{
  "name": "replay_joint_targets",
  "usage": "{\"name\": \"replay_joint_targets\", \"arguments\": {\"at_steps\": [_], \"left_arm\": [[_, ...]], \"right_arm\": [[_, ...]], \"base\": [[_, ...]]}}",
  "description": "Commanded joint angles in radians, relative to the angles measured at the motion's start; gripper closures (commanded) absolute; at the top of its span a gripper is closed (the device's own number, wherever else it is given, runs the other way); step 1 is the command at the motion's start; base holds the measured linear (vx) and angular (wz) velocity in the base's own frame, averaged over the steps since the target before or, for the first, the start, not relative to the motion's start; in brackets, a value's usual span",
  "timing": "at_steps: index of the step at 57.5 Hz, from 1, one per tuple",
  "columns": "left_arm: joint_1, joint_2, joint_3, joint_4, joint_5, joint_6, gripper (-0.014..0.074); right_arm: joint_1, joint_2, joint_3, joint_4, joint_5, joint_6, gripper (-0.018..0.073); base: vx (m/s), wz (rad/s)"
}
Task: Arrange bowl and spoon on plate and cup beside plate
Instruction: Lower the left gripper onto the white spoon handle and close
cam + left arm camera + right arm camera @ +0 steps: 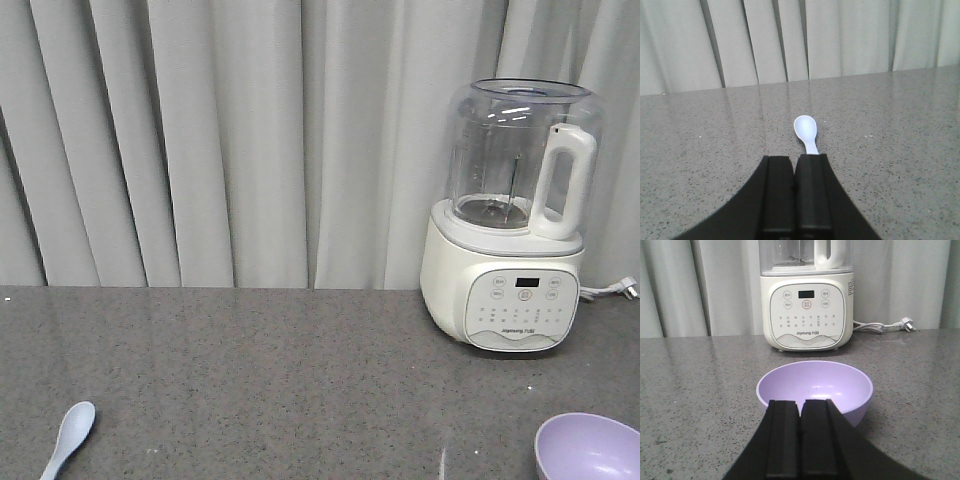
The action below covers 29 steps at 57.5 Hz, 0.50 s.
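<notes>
Nearest in the front view, spoon [70, 432] lower left and purple bowl [590, 450] lower right; both look like light, stiff, slippery plastic. Left wrist view: left gripper [795, 160] closed, empty, spoon handle just at its tips, the place to pinch. Right wrist view: right gripper [800, 402] closed, empty, facing the purple bowl's near rim, its likeliest handhold.

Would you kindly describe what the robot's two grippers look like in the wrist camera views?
The left gripper and right gripper look alike: each has two flat, matte black rectangular fingers on a black base that flares wider towards the camera. No cables or markings show, and the arms themselves are out of view.
</notes>
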Motion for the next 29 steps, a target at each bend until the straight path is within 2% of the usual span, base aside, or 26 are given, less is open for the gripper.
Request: {"name": "replay_joint_targets", "arguments": {"at_steps": [1,18,29], "left_arm": [[0.002,-0.018,-0.026,-0.007,-0.078,-0.001,0.0594],[0.002,-0.018,-0.026,-0.007,-0.079,-0.001,0.0594],[0.002,-0.018,-0.034,-0.007,-0.220,-0.001,0.0594]], "right_arm": [[-0.004,-0.005,0.006,-0.008,-0.086,-0.002,0.0568],[-0.004,-0.005,0.006,-0.007,-0.089,-0.002,0.0568],[-0.004,-0.005,0.006,-0.003,-0.112,0.020,0.0568]], "base": [[0.00,0.00],[0.00,0.00],[0.00,0.00]]}}
